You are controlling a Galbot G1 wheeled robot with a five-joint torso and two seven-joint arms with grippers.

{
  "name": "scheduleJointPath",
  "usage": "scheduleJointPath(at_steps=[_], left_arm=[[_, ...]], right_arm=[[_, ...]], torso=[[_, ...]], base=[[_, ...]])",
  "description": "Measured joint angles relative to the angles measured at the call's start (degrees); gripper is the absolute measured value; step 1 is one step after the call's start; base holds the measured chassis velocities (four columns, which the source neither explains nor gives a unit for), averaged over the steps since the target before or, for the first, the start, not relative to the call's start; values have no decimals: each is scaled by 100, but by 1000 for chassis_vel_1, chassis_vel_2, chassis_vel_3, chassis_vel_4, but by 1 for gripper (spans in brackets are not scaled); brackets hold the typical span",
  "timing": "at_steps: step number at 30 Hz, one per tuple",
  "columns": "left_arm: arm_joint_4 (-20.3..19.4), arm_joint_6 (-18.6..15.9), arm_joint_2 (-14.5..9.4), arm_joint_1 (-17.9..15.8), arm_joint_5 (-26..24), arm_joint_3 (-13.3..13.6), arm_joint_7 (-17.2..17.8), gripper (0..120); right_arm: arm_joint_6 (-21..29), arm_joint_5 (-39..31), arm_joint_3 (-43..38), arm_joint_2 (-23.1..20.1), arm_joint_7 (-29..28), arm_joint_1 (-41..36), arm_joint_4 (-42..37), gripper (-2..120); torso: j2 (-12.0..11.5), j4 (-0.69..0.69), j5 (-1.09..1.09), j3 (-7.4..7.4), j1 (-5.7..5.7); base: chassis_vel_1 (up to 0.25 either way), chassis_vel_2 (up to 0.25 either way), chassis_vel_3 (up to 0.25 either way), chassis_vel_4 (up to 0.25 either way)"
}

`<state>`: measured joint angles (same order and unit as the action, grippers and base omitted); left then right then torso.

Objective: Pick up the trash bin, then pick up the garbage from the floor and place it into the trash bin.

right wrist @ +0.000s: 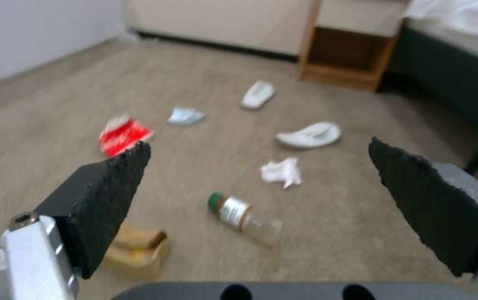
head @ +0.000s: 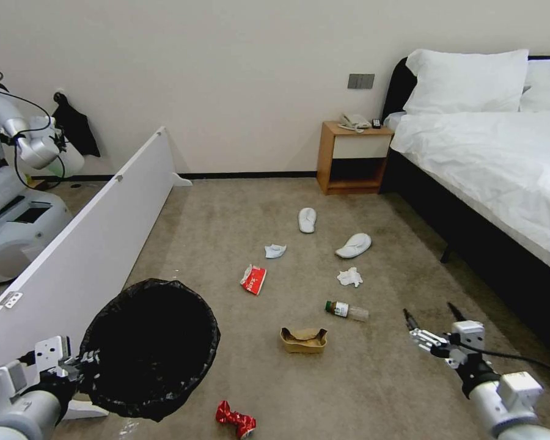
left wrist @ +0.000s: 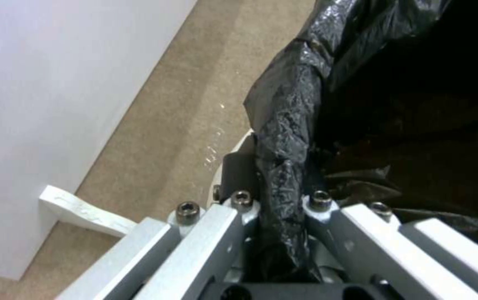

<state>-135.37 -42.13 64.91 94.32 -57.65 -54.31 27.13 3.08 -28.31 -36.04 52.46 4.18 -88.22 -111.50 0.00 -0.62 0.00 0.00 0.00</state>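
Observation:
The trash bin (head: 150,348), lined with a crinkly black bag, hangs at the lower left of the head view. My left gripper (head: 82,363) is shut on its rim; the left wrist view shows the fingers (left wrist: 241,204) clamping the bag-covered rim (left wrist: 286,137). My right gripper (head: 431,318) hovers open and empty at the lower right. Garbage lies on the carpet: a crushed red can (head: 235,420), a cardboard scrap (head: 304,340), a bottle (head: 346,310), a red-and-white wrapper (head: 253,279), tissues (head: 349,277) and two white slippers (head: 307,220) (head: 354,245). Between the right pads (right wrist: 111,196) I see the bottle (right wrist: 244,216).
A long white panel (head: 91,244) stands on feet along the left, close to the bin. A bed (head: 501,171) runs down the right side, with a wooden nightstand (head: 354,159) against the far wall. Another robot (head: 18,183) stands beyond the panel.

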Motion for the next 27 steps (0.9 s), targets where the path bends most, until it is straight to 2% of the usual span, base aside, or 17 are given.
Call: scheduleJointPath(at_steps=[2, 6, 7, 9, 10, 15, 20, 22, 27], left_arm=[[0, 0, -19, 0, 0, 8, 1, 2], [11, 0, -89, -45, -7, 32, 19, 2], [41, 0, -129, -81, -22, 46, 21, 2], [72, 0, -143, -79, -27, 43, 21, 2], [121, 1, -156, -66, -22, 54, 11, 2], [125, 0, -165, -104, -16, 83, 10, 2], [125, 0, -170, -100, -10, 88, 17, 2], [134, 1, -170, -76, -7, 70, 16, 2], [148, 0, -166, -69, -6, 41, 16, 2]], right_arm=[[-92, 128, 224, -99, 67, 174, 245, 100], [-231, 393, 640, -218, 230, 417, 656, 100], [-224, 432, 811, -266, 248, 443, 793, 100], [-204, 455, 1014, -325, 209, 480, 929, 100], [-455, 577, 1411, -399, 63, 586, 1235, 100], [-500, 519, 1875, -467, 74, 748, 1420, 100], [-293, 411, 2394, -388, 328, 1055, 1558, 100], [-257, 239, 2826, -253, 645, 1452, 1766, 100], [-246, 141, 3333, -79, 950, 2050, 2152, 100]], torso=[[0, -3, 0, 0, 0], [0, 3, 1, 0, 0], [0, -2, 1, 0, 0], [0, -4, -1, 0, 0], [0, 1, 0, 0, 0], [0, -1, -1, 0, 0], [0, -1, -2, 0, 0], [0, 0, -1, 0, 0], [0, 1, -1, 0, 0]], base=[[0, 0, 0, 0], [0, 0, 0, 0], [0, 0, 0, 0], [0, 0, 0, 0], [0, 0, 0, 0], [0, 0, 0, 0], [0, 0, 0, 0], [0, 0, 0, 0], [0, 0, 0, 0]])
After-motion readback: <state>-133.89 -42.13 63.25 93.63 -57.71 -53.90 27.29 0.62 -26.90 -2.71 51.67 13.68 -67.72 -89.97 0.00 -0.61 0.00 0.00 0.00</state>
